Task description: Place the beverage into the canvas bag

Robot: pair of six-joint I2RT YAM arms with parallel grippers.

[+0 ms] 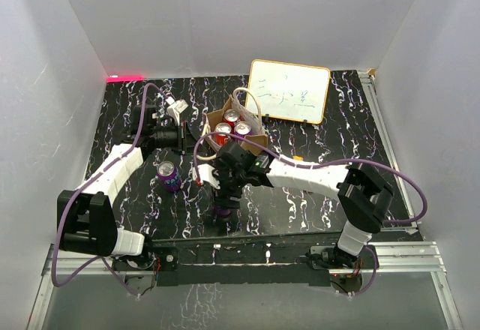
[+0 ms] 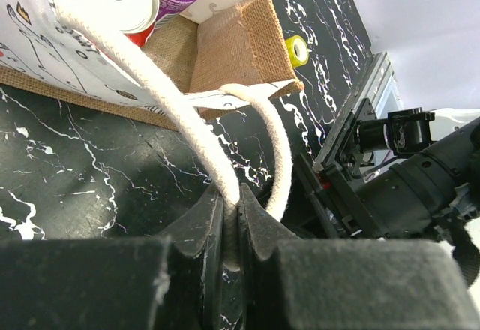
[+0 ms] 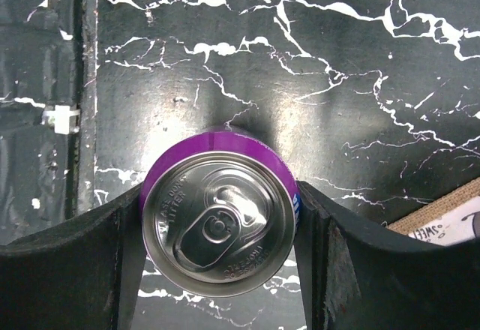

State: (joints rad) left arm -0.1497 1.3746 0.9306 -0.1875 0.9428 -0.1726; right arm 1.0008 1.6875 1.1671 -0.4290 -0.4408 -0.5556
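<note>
Worktop (image 1: 352, 120): black marble was seen.
Bag (image 1: 216, 112): was stood upright.
Left tool (image 2: 238, 202): was clamped on handle (image 2: 187, 124).
Right tool (image 3: 217, 199): was clasped round can (image 3: 219, 232).

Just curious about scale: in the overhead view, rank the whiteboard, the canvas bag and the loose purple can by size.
Largest to smallest:
1. whiteboard
2. canvas bag
3. loose purple can

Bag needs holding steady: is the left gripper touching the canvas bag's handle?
Touching. Left wrist view shows the left gripper shut on the canvas bag's cream handle.
</note>
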